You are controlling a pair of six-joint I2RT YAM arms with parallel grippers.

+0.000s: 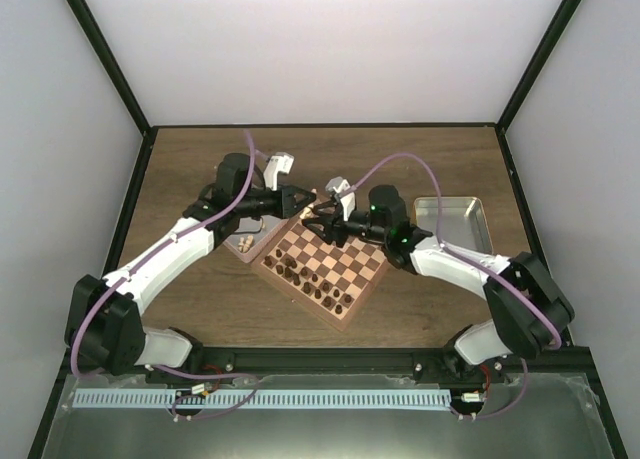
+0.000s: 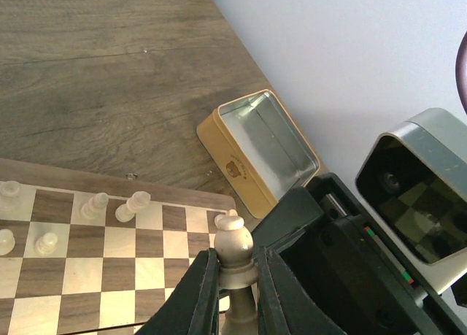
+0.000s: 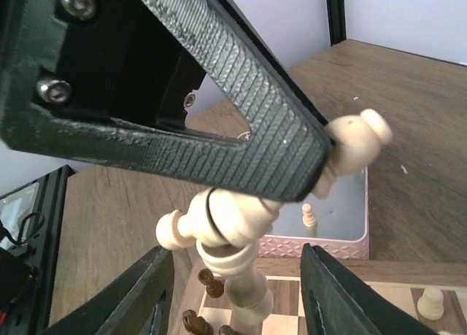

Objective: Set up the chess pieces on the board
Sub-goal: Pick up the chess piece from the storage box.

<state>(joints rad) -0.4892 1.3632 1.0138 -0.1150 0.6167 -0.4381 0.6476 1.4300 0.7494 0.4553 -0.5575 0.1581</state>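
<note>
Over the board's point(image 1: 340, 264) far corner, your left pincer point(image 2: 235, 266) gripped a beige piece point(image 2: 233, 240) upright, head up, base cropped; right pincer point(image 3: 235, 266) gaped open.

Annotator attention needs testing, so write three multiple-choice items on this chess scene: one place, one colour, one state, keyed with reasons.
1. Relative to the chessboard, the open metal tin lies: A on it; B to its right; C by the left arm's base.
2. The chess piece in the left gripper is: A dark brown; B light beige; C red.
3. The right gripper is: A open; B shut on a pawn; C out of view.
Key: 1 B, the top view shows it off the board's right corner. 2 B, pale wood shows between the closed jaws. 3 A, its jaws stand wide apart, clear of the piece.
</note>
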